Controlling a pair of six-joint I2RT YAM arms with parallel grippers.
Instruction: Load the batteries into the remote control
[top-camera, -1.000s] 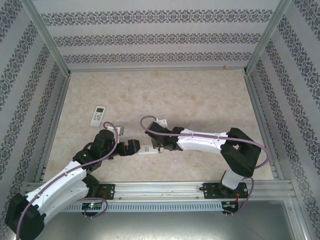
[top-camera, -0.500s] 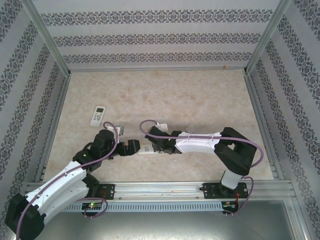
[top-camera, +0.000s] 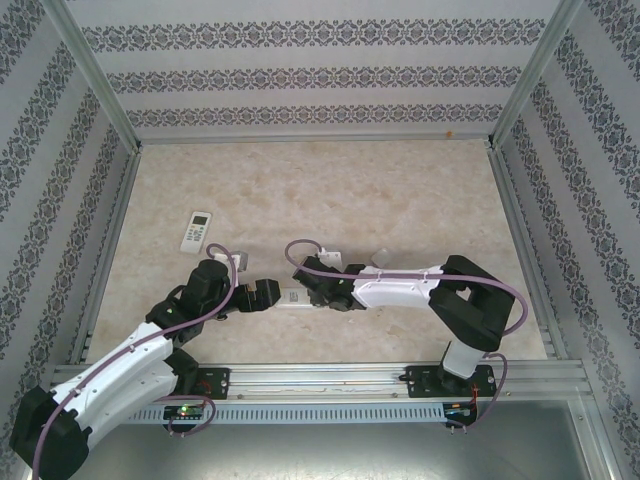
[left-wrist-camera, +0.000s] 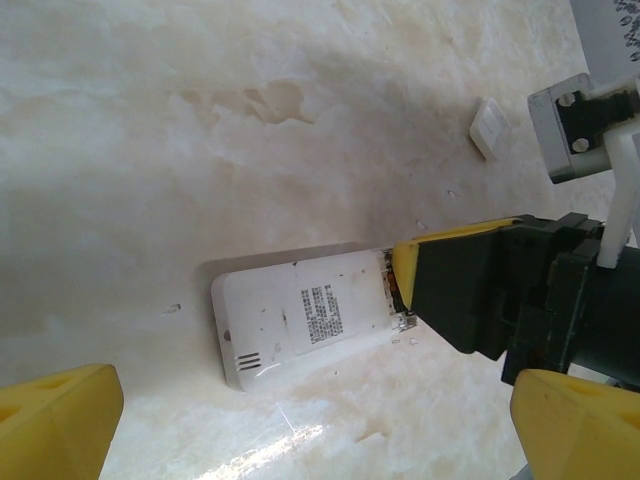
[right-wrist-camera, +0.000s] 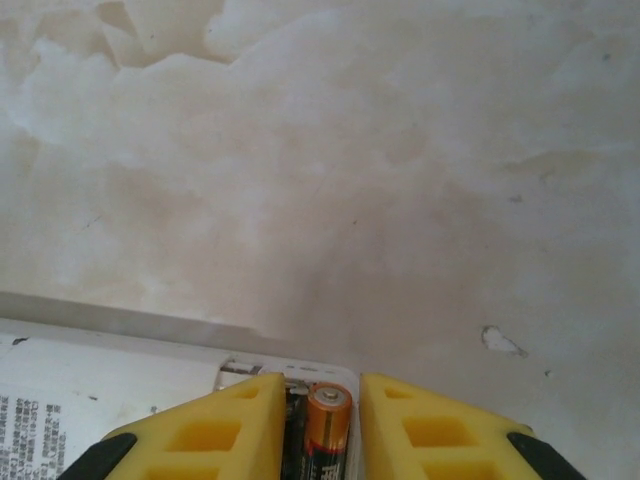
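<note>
remote (left-wrist-camera: 300, 315): white, lying label side up on the marble-look table (top-camera: 400, 190).
right gripper (right-wrist-camera: 322, 420): at the remote's open compartment end, yellow fingers part open around a battery (right-wrist-camera: 327, 428).
battery: copper top, black body, at that same end (whether it is seated in the bay, I cannot tell).
left gripper (left-wrist-camera: 315, 400): fingers spread wide and holding nothing, just short of the remote's other end.
second remote (top-camera: 197, 231): well apart from the first remote, beyond the left gripper.
small white piece (left-wrist-camera: 490, 128): on the table past the remote's compartment end.

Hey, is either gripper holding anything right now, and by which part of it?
The right gripper holds nothing; its fingers are part open around a battery, copper end poking forward at the end of the remote. The left gripper is open, holding nothing.
</note>
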